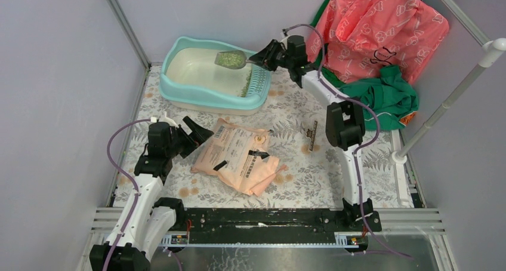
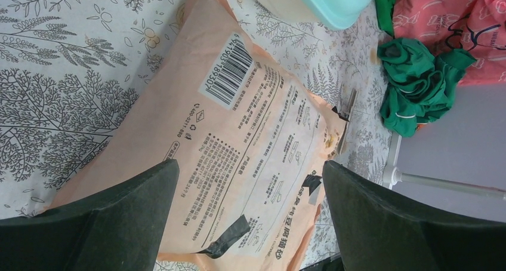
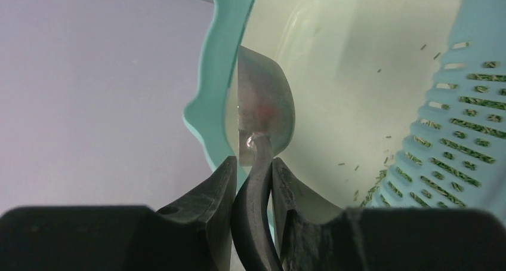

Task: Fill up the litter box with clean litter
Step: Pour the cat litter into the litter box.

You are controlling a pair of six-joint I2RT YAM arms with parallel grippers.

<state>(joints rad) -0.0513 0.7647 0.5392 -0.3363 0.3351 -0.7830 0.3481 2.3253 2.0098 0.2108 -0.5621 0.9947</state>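
Observation:
The light-teal litter box [image 1: 179, 91] with a cream basin [image 3: 358, 74] and slotted grille [image 3: 465, 139] stands at the back left. My right gripper [image 1: 261, 57] is shut on the dark handle of a grey scoop [image 3: 265, 104], seen edge-on in the right wrist view. The scoop [image 1: 230, 59] holds a heap of green litter above the basin, near the grille end. Loose green pellets [image 3: 373, 178] lie in the basin and in the grille slots. My left gripper [image 1: 194, 135] is open and empty, just left of the peach paper bag [image 1: 238, 154].
The peach bag [image 2: 250, 145] lies flat mid-table with black tape strips. A red-pink printed bag [image 1: 376, 29] and green cloth [image 1: 388, 95] sit at the back right. A small dark clip [image 1: 311, 135] lies right of the bag. A white pole [image 1: 447, 104] stands at right.

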